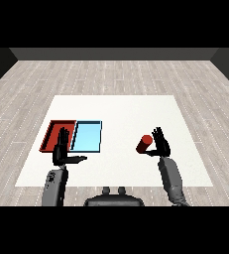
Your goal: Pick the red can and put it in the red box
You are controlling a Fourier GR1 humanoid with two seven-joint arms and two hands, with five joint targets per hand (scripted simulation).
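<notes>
**Ann:** Can [144, 144] first, folks: red, tilted with its top leaning toward the right, sitting out on the right half of the white table [116, 111]. It is right up against the right hand [160, 145].

**Bo:** How is that hand set, Ann?

**Ann:** Fingers point up and away, mostly straight, spread a little. The can sits at the hand's left side, by the thumb and palm. I see no fingers wrapped round the can's front, so I call the hand open, pressed beside the can rather than closed on it. Whether the can's base touches the table I cannot tell from here.

**Bo:** And the other side?

**Ann:** Left hand [61, 149] is up over the near-left part of the table, fingers straight and pointing away, thumb stuck out to the right. It has hold of nothing. Its fingertips overlap the inside of the red tray [51, 130] in this view.

**Bo:** So where does the red tray lie against the can?

**Ann:** Well apart. The red tray is on the left half, with the light blue tray [87, 136] touching its right side. The light blue tray lies between the red tray and the can, and bare table separates the can from both.

**Bo:** Forearms?

**Ann:** Grey, rising from the lower corners, one under each hand.
</notes>
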